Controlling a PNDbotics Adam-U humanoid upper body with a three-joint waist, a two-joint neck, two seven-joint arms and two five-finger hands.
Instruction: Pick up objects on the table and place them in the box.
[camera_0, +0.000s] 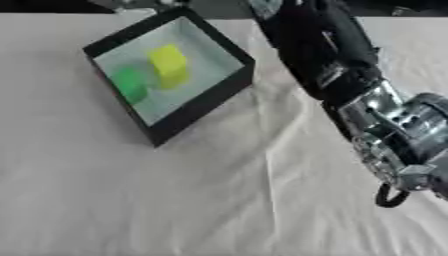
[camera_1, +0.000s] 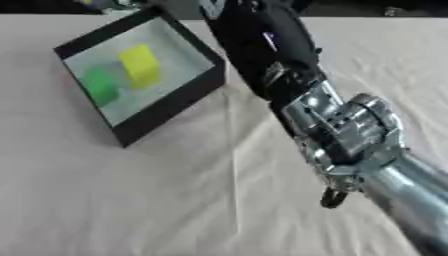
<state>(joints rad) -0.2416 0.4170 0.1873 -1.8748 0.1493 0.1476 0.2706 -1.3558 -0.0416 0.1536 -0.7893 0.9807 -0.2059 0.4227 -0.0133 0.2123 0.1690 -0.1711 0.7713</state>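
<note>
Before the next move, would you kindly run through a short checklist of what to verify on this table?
1. Black-walled box open at the top and unobstructed: ok.
2. Yellow block lying inside the box: ok.
3. Green block inside the box, beside the yellow one: ok.
4. Objects left to pick on the white cloth-covered table: none visible in either view; ok.
5. Right arm clear of the box: ok, it crosses the cloth to the box's right.
6. State of both hands: cannot tell; neither hand shows, the arm reaches beyond the top edge.
</note>
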